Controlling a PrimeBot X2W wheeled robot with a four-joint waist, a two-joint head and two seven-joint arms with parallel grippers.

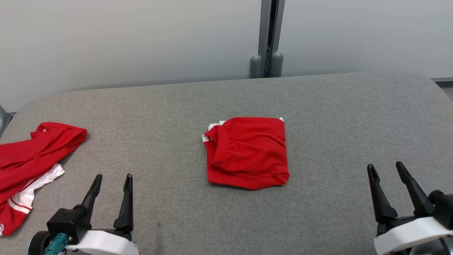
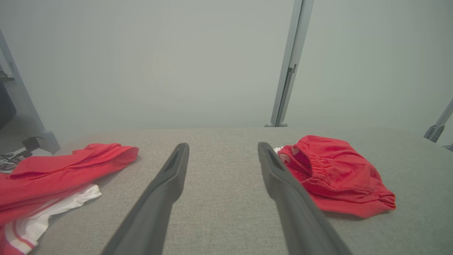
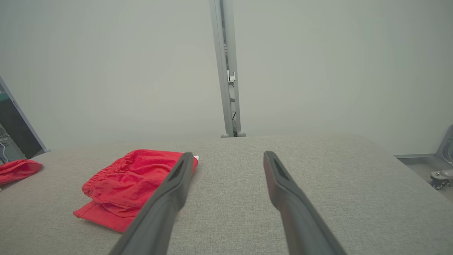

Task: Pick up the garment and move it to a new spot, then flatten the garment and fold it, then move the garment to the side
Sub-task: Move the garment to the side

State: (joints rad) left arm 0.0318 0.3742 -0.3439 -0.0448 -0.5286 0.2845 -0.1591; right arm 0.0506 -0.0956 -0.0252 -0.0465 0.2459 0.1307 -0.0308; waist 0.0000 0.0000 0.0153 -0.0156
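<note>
A red garment (image 1: 247, 152) with a gathered waistband and a little white trim lies folded into a rough square at the middle of the grey padded table (image 1: 336, 117). The left wrist view has it right of the fingers (image 2: 332, 175); the right wrist view has it to the left (image 3: 131, 182). My left gripper (image 1: 112, 180) hovers open near the front left, well apart from the folded piece. At the front right my right gripper (image 1: 385, 167) is open too, with nothing between its fingers.
A second red and white garment (image 1: 28, 159) lies crumpled at the table's left edge, also in the left wrist view (image 2: 53, 177). A grey post (image 1: 267, 39) stands behind the table's far edge before a pale wall.
</note>
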